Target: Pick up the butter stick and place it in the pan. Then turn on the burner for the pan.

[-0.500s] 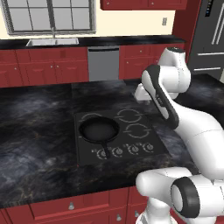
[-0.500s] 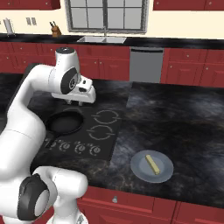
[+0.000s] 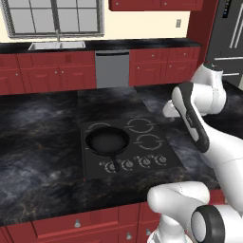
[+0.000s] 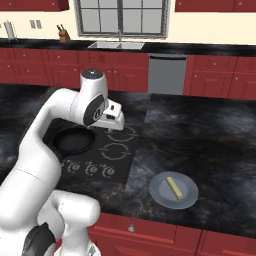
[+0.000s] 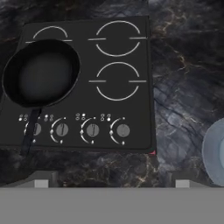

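Butter stick (image 4: 174, 188) lies on grey-blue plate (image 4: 161, 193) near the desk (image 4: 210, 150) front edge, well apart from the cooktop (image 5: 144, 52). Pan (image 5: 41, 72) covers a left burner; open desk between. Pincer (image 5: 109, 177) hovers above the knobs (image 5: 92, 130), jaws wide, empty.

The white arm rises from its base, bends at a dark elbow joint and folds forward, with the wrist turned downward. The end effector (image 4: 114, 127) hangs at the wrist's lower end, aimed down. In the hand view its two fingertips (image 5: 42, 180) stand far apart, jaws wide, nothing between them.
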Available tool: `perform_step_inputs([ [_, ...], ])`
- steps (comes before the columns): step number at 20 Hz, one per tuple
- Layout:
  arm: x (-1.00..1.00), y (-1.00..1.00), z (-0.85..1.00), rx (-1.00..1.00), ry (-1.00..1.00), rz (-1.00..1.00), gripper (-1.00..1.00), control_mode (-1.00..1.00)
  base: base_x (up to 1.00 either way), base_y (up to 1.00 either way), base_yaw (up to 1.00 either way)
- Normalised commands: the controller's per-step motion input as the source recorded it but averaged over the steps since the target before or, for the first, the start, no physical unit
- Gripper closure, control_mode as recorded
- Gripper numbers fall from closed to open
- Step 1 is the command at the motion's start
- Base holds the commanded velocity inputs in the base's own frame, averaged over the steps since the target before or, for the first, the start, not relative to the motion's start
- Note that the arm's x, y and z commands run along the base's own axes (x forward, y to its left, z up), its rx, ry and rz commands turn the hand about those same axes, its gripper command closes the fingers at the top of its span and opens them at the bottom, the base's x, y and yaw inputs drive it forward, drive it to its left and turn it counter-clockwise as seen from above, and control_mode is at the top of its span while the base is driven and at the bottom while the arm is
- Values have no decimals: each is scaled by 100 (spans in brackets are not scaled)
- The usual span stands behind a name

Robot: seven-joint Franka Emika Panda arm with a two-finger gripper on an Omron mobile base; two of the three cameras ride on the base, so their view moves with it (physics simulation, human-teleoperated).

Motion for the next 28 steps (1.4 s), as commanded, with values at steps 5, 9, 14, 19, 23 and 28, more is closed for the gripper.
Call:
perform_step_inputs([
  [5, -13, -78, -47, 0, 1, 0, -100, -100, 0, 0, 0],
  [9, -9, -96, -44, 0, 3, 1, -100, -100, 0, 0, 0],
  [14, -9, -98, -37, 0, 7, 1, -100, -100, 0, 0, 0],
  [19, -10, -97, -45, 0, 6, 0, -100, -100, 0, 0, 0],
  [23, -17, -70, -45, 0, 1, 0, -100, -100, 0, 0, 0],
  [28, 0, -27, -33, 0, 0, 1, -100, -100, 0, 0, 0],
])
